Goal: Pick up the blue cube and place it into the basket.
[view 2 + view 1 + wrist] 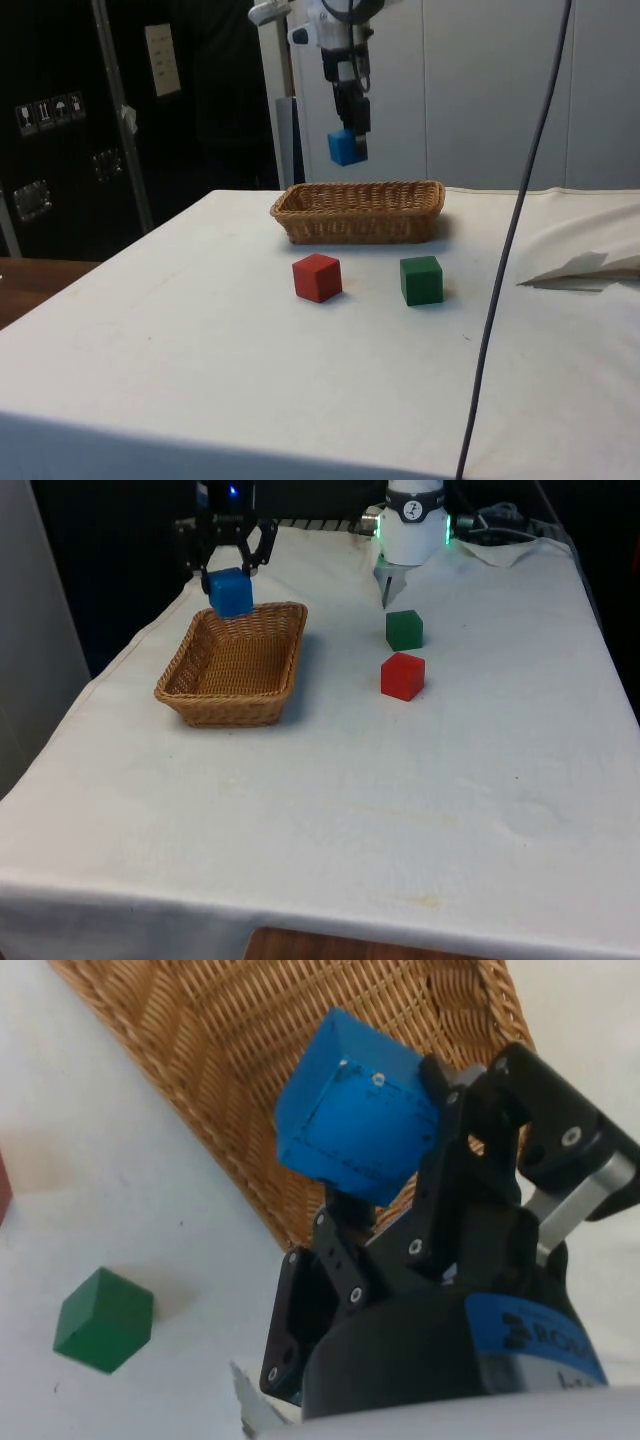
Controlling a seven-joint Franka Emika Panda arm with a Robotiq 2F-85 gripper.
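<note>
Red cube (403,675) and green cube (404,629) sit on the bench well aside from the jaws, which grip the blue cube (230,592) above the basket's (232,702) rim, seemingly ready for release.

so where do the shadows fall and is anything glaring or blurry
Front view: soft shadows to the front view's left of the red block and green block; no glare. Side view: even light, faint shadows under the blocks. Wrist view: blue block in the claw sharp, cloth washed bright.
</note>
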